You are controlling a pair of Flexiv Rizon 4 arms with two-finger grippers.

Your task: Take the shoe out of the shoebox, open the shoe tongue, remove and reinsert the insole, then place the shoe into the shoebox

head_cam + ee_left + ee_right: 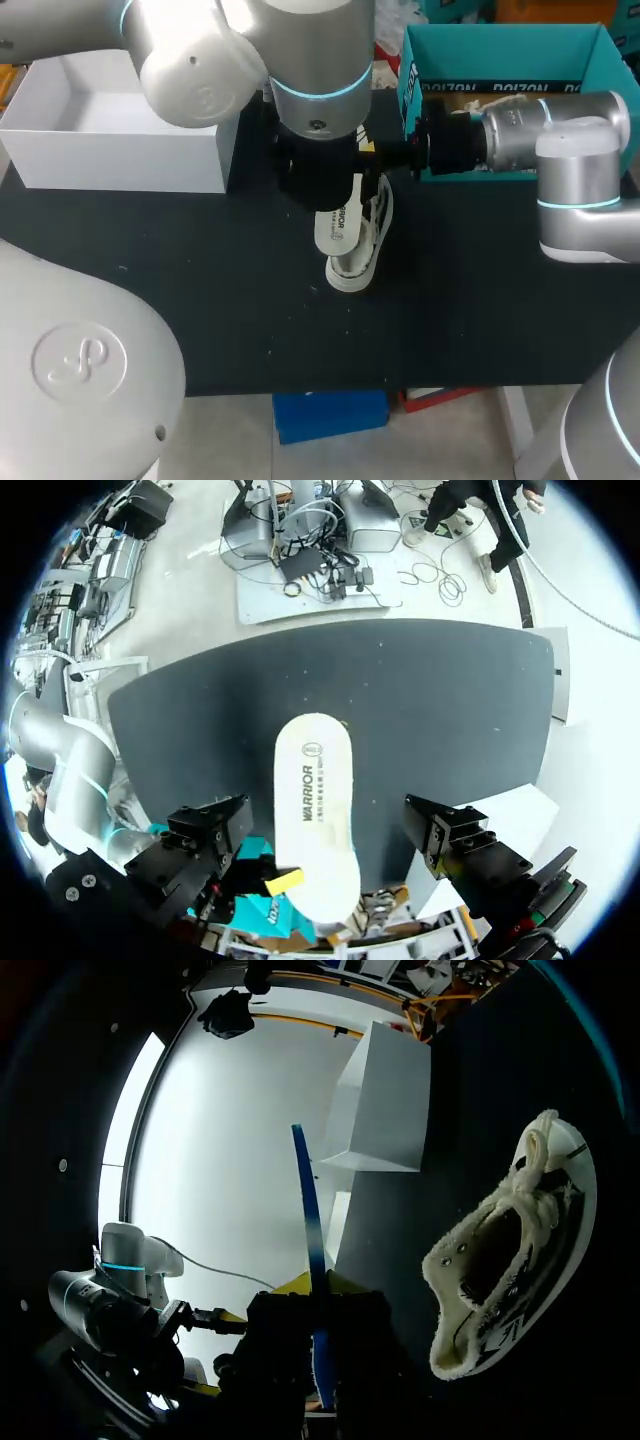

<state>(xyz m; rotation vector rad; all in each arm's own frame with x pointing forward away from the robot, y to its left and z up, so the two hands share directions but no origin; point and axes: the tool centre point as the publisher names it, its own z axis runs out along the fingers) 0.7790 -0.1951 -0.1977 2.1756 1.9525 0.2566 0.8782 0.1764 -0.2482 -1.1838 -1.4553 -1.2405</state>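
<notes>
Under the left arm [315, 60], insole [335, 225] half-hides shoe [370, 250].

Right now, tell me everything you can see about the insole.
The insole is white, flat and elongated with rounded ends. Dark print runs along its face, and it looks like thin foam. It is out of the shoe and raised above the dark table. The right claw holds it at one end, where one yellow tip shows against its edge. I cannot tell whether it touches the shoe.

Glossy silver-white arms [200, 60], glowing cyan joint rings [318, 92], black wrist blocks [318, 165], embossed logo [82, 362] on one shell.
</notes>
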